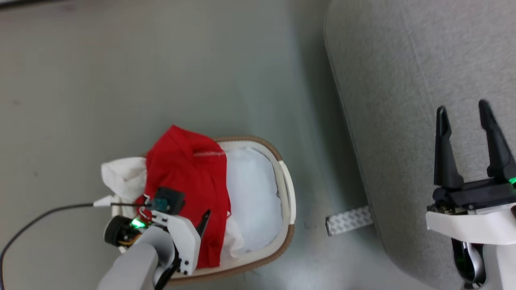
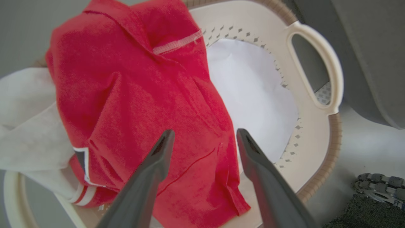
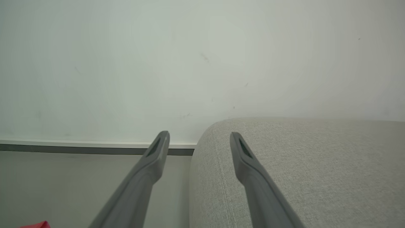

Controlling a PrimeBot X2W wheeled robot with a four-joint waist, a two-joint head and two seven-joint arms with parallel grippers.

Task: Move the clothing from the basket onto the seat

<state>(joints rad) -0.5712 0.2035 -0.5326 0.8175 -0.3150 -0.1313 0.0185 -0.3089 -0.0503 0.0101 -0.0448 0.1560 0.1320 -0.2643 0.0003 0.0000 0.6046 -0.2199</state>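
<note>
Head view: red clothing [image 1: 183, 177] sits in the basket [image 1: 288, 193], on the floor [image 1: 161, 60] left of the seat [image 1: 403, 80].
Left fingers [image 2: 158, 164] spread wide over it, holding nothing; white fabric [image 1: 252, 193] crowds both sides. Right fingers [image 1: 445, 153] open and empty above the seat. Tape strip [image 1: 348, 220] lies between basket and seat.

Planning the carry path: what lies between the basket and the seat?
In the head view, bare grey floor separates the basket from the seat, apart from one small white patterned strip by the seat's edge.
</note>
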